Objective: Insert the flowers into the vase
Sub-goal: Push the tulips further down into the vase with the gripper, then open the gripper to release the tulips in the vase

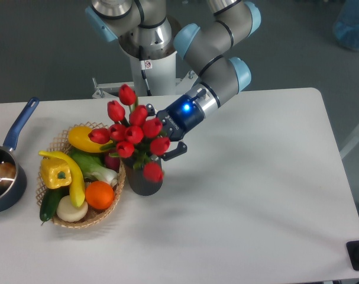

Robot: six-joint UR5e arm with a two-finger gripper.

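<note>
One bunch of flowers (131, 127) is sitting with its stems down in the vase (143, 177), and you are seeing one blurred red bloom hanging over the vase's front. Just left of the vase, a wicker basket (110, 205) is holding vegetables and an orange. Right of the vase's mouth, your gripper (168, 145) is hovering; its jaws are open beside the blooms.

Nine o'clock of the vase (144, 180): wicker basket (102, 216) touching it, no gap to pass.
Above the vase: flowers (132, 130) and the tool (167, 148) crowd the mouth.
Three and six o'clock: bare bench (256, 195), open approach.
Far nine o'clock: saucepan (7, 171), well apart.
</note>
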